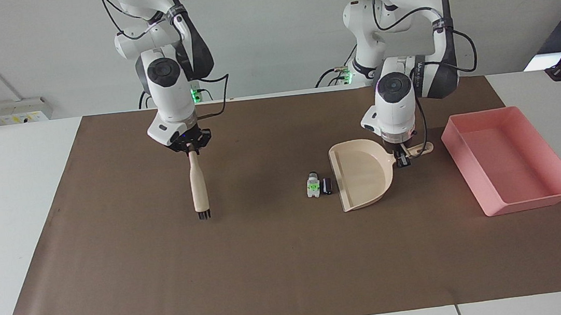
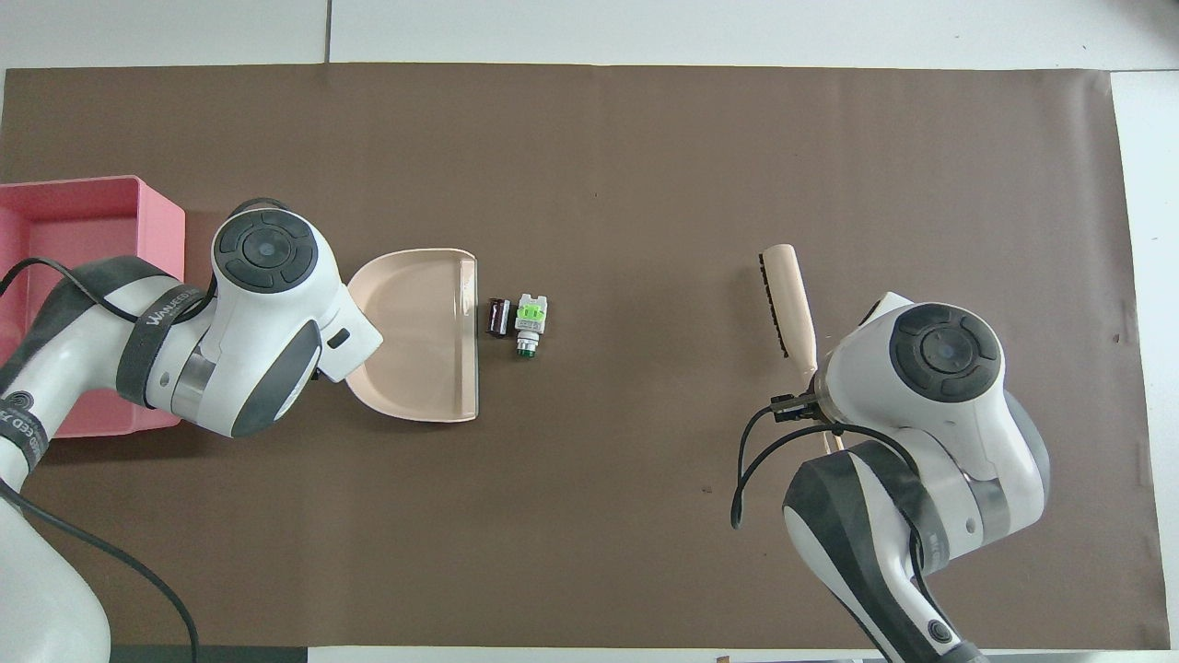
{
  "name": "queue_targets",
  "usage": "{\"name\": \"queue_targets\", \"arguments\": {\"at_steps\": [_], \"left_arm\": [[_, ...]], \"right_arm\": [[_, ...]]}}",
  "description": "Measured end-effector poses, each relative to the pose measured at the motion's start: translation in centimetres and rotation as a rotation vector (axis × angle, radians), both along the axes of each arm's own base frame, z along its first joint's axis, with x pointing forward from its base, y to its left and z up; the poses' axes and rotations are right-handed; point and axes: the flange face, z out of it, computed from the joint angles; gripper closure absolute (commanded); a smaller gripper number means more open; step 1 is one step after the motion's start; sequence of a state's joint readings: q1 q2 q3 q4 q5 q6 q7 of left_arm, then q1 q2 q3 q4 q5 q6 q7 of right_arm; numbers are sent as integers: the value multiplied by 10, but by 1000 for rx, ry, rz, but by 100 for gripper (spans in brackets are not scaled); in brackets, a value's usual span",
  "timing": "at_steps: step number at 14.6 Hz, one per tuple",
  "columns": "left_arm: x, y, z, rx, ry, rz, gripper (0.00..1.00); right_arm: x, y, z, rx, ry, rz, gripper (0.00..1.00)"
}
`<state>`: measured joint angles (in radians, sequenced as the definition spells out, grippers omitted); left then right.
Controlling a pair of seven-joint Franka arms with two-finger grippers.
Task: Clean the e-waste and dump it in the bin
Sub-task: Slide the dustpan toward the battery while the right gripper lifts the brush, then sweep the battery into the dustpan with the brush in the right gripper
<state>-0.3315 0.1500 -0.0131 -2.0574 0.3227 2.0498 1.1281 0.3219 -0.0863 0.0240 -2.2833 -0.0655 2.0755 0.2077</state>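
The e-waste lies mid-mat: a white part with green marks [image 1: 313,186] [image 2: 530,319] and, touching it, a dark stubby cylinder [image 1: 327,186] [image 2: 498,317]. A beige dustpan [image 1: 363,175] [image 2: 419,336] rests with its open lip just short of the cylinder, on the side toward the left arm's end. My left gripper [image 1: 404,157] is shut on the dustpan's handle. My right gripper [image 1: 191,148] [image 2: 811,394] is shut on the handle of a beige brush [image 1: 198,187] [image 2: 787,295], whose black bristles hang low over the mat toward the right arm's end. The pink bin [image 1: 530,201] [image 2: 83,230] is beside the dustpan.
A brown mat [image 1: 270,263] [image 2: 599,516] covers most of the white table. The left arm's wrist hides part of the bin and the dustpan handle in the overhead view. Cables loop from both wrists.
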Motion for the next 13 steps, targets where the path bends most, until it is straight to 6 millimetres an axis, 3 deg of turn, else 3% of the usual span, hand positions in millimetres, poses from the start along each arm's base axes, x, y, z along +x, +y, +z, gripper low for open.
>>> {"name": "queue_targets", "arguments": {"at_steps": [3,9,13], "left_arm": [[0,-1,-6,6,9,-1,100],[0,0,-7,7,10,4,100],[0,0,-7,8,11,4,100]], "right_arm": [[12,54,-3,1,-15,28,100],[22,177,-40,-12,-28,-7,100],[17,224,-33,13,-67,-10,100]]}}
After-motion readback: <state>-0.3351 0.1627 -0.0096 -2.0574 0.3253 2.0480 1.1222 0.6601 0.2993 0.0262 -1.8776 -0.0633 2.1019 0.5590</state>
